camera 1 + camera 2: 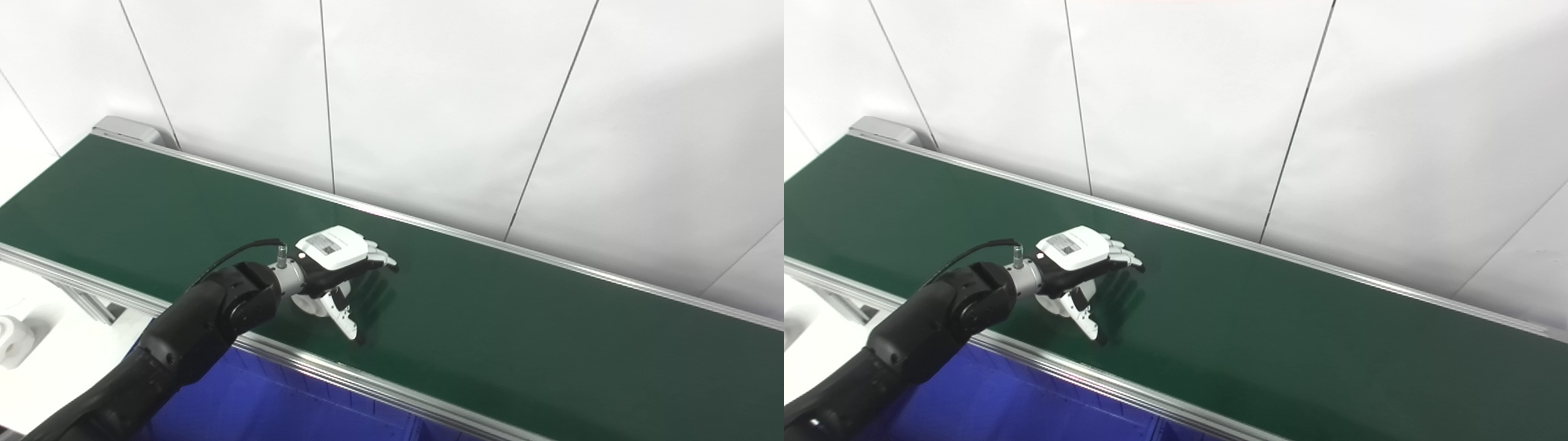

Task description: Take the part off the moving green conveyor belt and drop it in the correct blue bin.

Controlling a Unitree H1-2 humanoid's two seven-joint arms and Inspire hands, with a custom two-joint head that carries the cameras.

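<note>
Your left robot hand (334, 257) hovers spread and empty above the belt (490, 318), the white part (309, 303) just beneath its palm, long axis unclear.

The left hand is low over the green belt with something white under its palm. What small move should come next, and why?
Probably close the left hand around the white part. The part sits under the palm on the conveyor belt, and the fingers and thumb are apart, so no grip shows yet.

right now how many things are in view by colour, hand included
green: 1, conveyor belt
blue: 1, bin
white: 3, left hand, part under its palm, part off the belt at the left
total: 5
</note>
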